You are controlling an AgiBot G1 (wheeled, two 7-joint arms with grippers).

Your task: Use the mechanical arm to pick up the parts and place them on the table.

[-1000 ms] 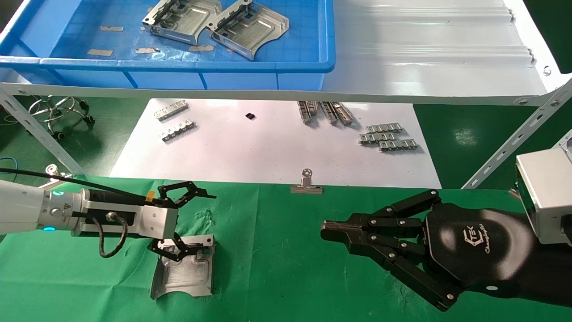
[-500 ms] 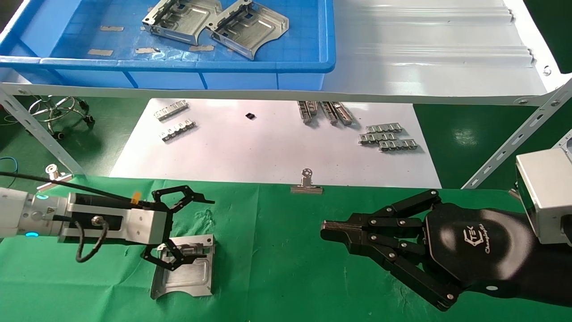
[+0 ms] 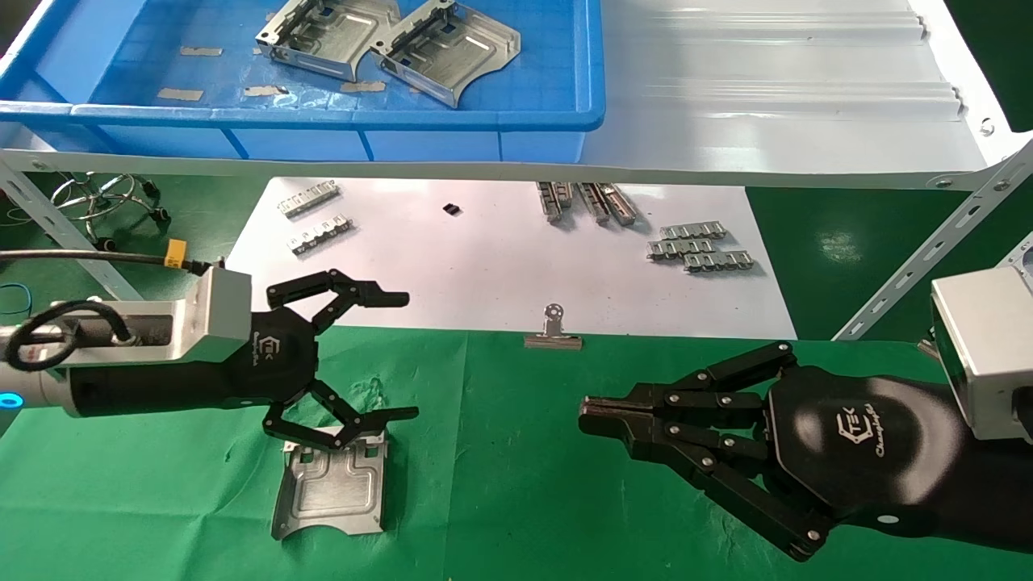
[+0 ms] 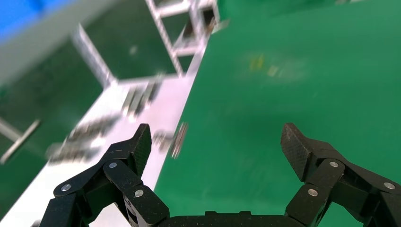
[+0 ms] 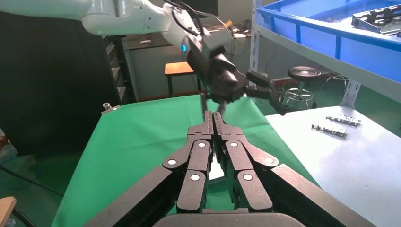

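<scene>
The tabletop (image 3: 500, 500) was covered in wrinkled green cloth. One silver-grey part (image 3: 332, 486) lay flat on it, left of centre, its concave-cut edge toward the near side. A silver binder clip (image 3: 554, 332) sat at the cloth's far edge, where the green met a white sheet (image 3: 484, 266). On that sheet lay two chain-like strips (image 3: 315, 218) at the left, well apart from a small black piece (image 3: 453, 209) near the middle. More strips (image 3: 587, 202) lay in a tight group farther right, and another cluster (image 3: 700, 248) lay near the sheet's right edge.
</scene>
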